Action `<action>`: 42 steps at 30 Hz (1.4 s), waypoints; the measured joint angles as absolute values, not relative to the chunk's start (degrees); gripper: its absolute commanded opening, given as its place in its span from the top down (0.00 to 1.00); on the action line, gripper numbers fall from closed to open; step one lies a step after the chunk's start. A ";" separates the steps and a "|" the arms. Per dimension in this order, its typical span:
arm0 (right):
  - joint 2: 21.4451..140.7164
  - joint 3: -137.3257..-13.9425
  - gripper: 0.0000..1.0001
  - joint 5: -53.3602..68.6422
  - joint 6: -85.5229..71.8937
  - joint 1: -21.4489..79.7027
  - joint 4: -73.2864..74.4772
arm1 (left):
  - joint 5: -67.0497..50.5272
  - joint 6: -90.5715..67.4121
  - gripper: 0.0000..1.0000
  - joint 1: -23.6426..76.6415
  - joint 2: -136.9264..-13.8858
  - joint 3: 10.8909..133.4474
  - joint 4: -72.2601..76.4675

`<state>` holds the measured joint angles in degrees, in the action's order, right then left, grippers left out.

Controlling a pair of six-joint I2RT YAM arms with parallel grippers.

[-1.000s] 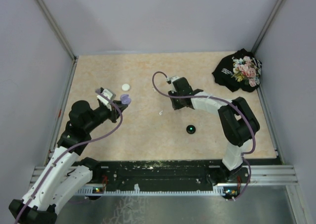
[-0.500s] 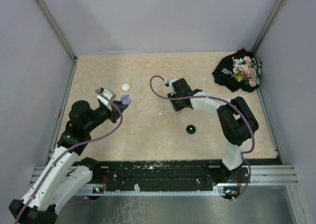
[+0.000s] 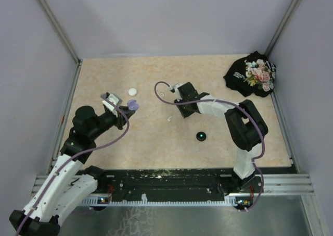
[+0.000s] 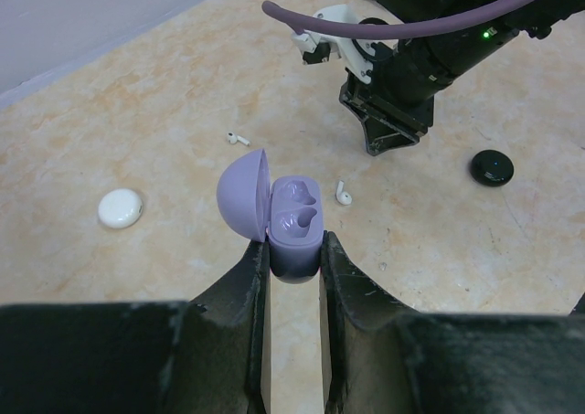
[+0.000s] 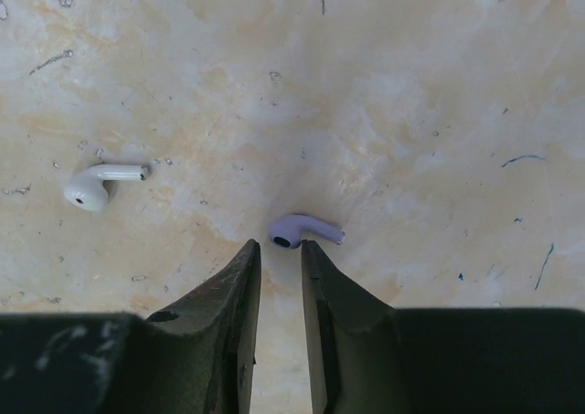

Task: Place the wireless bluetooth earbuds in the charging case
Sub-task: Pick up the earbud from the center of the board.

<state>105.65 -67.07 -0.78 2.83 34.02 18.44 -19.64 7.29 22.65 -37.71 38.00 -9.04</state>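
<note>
My left gripper point(image 4: 294, 249) point(image 3: 125, 112) is shut on the base of a lavender charging case point(image 4: 294, 227) point(image 3: 132, 106), whose lid stands open and whose two sockets are empty. The right gripper point(image 5: 281, 247) point(image 3: 183, 111) points down at the table, jaws only a narrow gap apart with nothing clamped between them. A purple earbud point(image 5: 302, 228) lies on the table right at its fingertips, its head against the right tip. A white earbud point(image 5: 91, 185) point(image 4: 343, 193) point(image 3: 169, 119) lies nearby. Another white earbud point(image 4: 238, 139) lies farther back.
A round white case point(image 3: 132, 91) point(image 4: 121, 208) sits at the back left. A round black case point(image 3: 201, 136) point(image 4: 491, 167) with a green light sits near the right arm. A black floral cloth point(image 3: 251, 73) lies in the far right corner. Grey walls enclose the table.
The right wrist has shifted slightly left. The left arm and the lavender case have not moved.
</note>
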 measured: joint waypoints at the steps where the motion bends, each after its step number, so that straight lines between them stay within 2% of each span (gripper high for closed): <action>1: 105.73 -67.35 0.81 -0.80 2.81 34.09 18.52 | -19.64 7.29 0.99 22.63 -37.71 38.00 -9.04; 6: 107.31 -69.67 0.90 -1.72 1.48 34.44 18.61 | -19.64 7.29 0.99 22.61 -37.71 38.00 -9.04; 14: 110.78 -73.91 0.92 -5.98 -6.35 34.50 18.46 | -19.64 7.27 0.99 22.37 -37.54 38.00 -9.06; 19: 111.26 -74.70 0.81 -7.14 -8.67 34.50 18.41 | -19.64 7.20 0.99 22.35 -37.28 38.00 -9.06; 23: 110.98 -74.56 0.77 -6.20 -7.11 34.50 18.15 | -19.66 7.09 0.99 22.35 -37.28 38.00 -9.06; 34: 109.67 -73.80 0.76 -6.07 1.02 34.54 14.48 | -19.66 7.07 0.99 22.35 -37.04 38.00 -9.06; 42: 110.24 -73.95 0.80 -6.63 3.53 35.90 14.46 | -19.66 7.07 0.99 22.33 -37.01 38.00 -9.06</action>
<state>110.24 -73.95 -6.63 3.53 35.90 14.46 -19.66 7.07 22.33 -37.01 38.00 -9.06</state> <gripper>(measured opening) 0.224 0.245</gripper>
